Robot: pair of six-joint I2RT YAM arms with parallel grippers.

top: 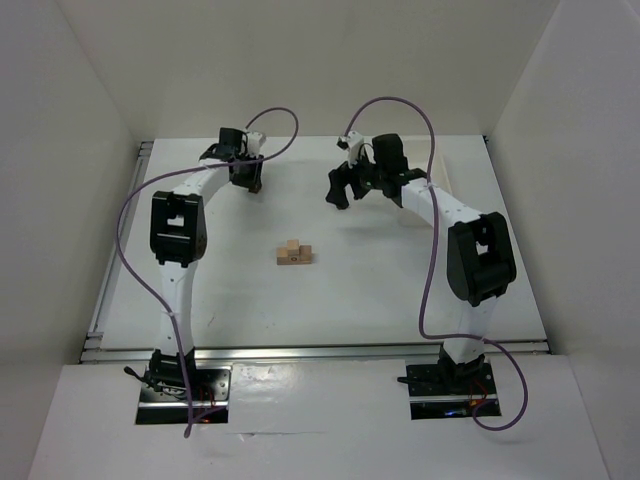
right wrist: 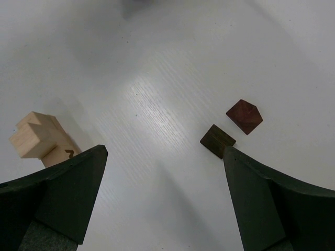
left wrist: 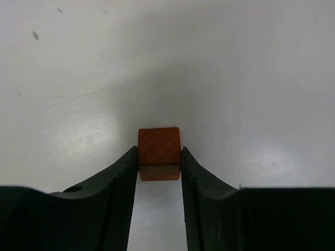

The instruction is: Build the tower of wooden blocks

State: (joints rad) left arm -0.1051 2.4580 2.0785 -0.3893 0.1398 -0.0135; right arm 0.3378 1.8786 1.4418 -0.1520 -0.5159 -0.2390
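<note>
The left gripper [left wrist: 159,152] is seen clamped on an orange-brown block [left wrist: 158,149] at the far left of the table. The cube is pinched squarely between both fingers, a hold judged fit for carrying it to the stack; whether it is lifted or resting cannot be told. The right gripper [right wrist: 165,151] is held spread wide with nothing between its fingers, poised at the far middle, presumably so that a loose piece can be taken. The wood block tower [top: 293,252] is found at the table's centre, nearer than both grippers: pale blocks, low, judged barely begun. Well apart from it, a reddish-dark block [right wrist: 244,116] and a dark brown block [right wrist: 217,140] are spotted, close together but not touching. Plain white walls [top: 70,150] are set round a white table [top: 400,290], faintly specked.
</note>
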